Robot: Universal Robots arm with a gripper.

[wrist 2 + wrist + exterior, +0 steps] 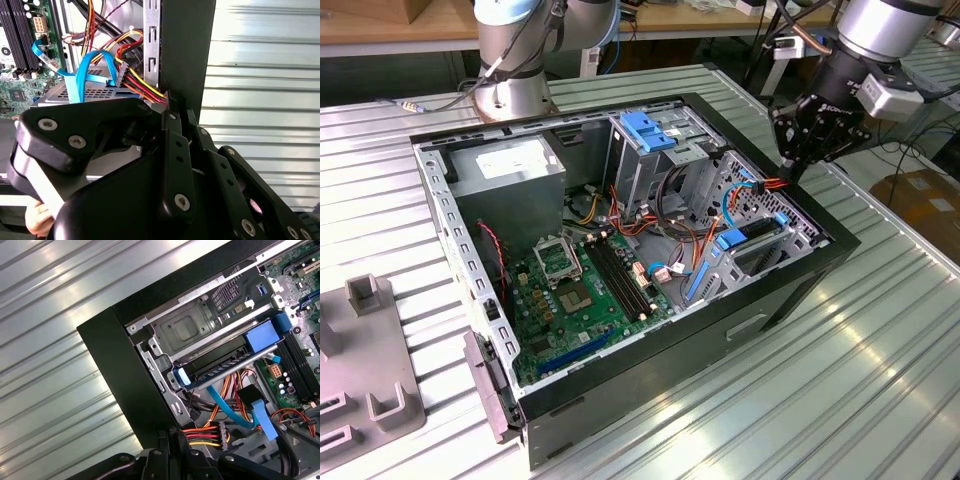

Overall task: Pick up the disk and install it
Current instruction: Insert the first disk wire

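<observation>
The disk lies in the low drive bay at the corner of the open computer case on the exterior view's right. Bright blue rails frame it. In the first wrist view the disk sits edge-on in that bay, with a blue tab at one end. My gripper hangs over the case's rim just behind the bay. Its black fingers are shut on the red, yellow and black power cable, whose connector hangs close to the disk. A blue data cable loops beside it.
A tall metal drive cage with a blue latch stands at the case's back, by the power supply. The motherboard covers the case floor. A second arm's base stands behind the case. Grey fixtures lie on the ribbed table.
</observation>
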